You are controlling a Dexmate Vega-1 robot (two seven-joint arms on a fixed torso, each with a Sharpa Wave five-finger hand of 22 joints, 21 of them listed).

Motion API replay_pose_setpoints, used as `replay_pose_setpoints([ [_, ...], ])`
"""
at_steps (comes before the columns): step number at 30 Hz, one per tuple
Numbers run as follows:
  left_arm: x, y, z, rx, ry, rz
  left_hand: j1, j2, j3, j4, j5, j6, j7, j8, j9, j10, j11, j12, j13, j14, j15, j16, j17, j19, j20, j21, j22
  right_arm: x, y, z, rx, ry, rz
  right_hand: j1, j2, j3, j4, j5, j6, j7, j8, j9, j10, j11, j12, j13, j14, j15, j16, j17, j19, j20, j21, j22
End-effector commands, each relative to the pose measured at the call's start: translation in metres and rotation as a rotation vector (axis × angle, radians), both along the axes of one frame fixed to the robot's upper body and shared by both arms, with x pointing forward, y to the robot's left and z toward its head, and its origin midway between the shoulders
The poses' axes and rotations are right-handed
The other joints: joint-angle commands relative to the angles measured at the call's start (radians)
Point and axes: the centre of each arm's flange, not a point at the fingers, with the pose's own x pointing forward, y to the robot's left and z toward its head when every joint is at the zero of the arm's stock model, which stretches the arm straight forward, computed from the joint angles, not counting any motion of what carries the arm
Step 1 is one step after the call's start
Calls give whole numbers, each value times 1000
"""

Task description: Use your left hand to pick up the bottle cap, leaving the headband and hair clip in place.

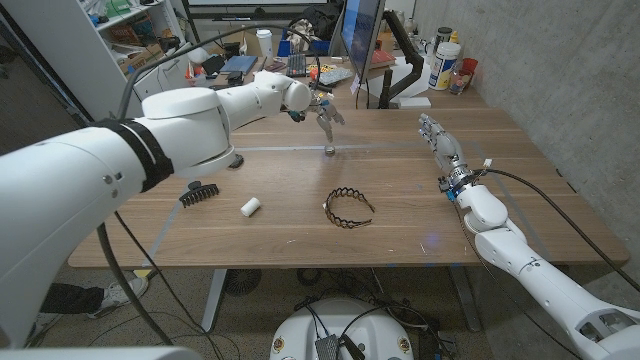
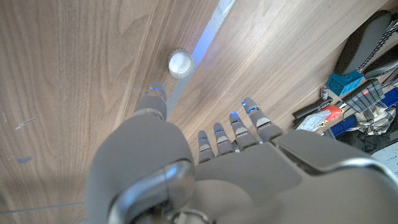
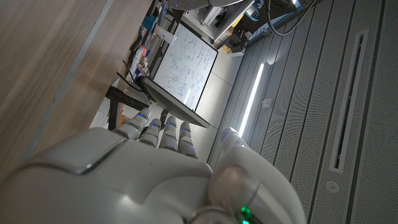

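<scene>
Small round silver metal bottle cap lay on the wooden worktop beside a pale tape line, left hand poised above, fingers apart and empty, evidently for pickup.

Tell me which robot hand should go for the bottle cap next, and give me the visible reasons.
Left. The left robot hand hovers open just above the bottle cap, which lies just beyond its fingertips in the left wrist view. The right robot hand sits at the table's far right, well away from the cap.
</scene>
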Motion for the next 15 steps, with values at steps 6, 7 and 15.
replay_pose_setpoints([
  [6, 8, 8, -14, 15, -18, 48, 20, 2, -1, 2, 3, 15, -3, 6, 3, 17, -4, 9, 4, 16, -39, 8, 5, 18, 1, 11, 3, 4, 6, 2, -5, 3, 3, 9, 9, 5, -2, -1, 4, -3, 3, 1, -5, -5, -3, 0, 2, 7, 4, 3, -8, -45, 7, 1],
  [7, 9, 8, -14, 14, -20, 51, 21, 2, -1, 3, 3, 10, 0, 4, 3, 13, -2, 7, 4, 13, -37, 6, 5, 13, 3, 9, 3, 5, 6, 1, -3, 4, 4, 9, 9, 5, -2, -1, 5, -3, 3, 1, -5, -4, -2, 0, 2, 7, 4, 3, -8, -44, 6, 1],
  [15, 12, 7, -20, 2, -38, 68, 24, 5, -3, 6, 2, 12, 0, 3, 3, 18, -4, 8, 5, 14, -37, 7, 7, 14, 4, 10, 3, 6, 6, 1, -5, 8, 2, 9, 8, 5, -2, -1, 4, -4, 3, 1, -6, -2, -2, 0, 0, 7, 3, 3, -9, -43, 6, 1],
])
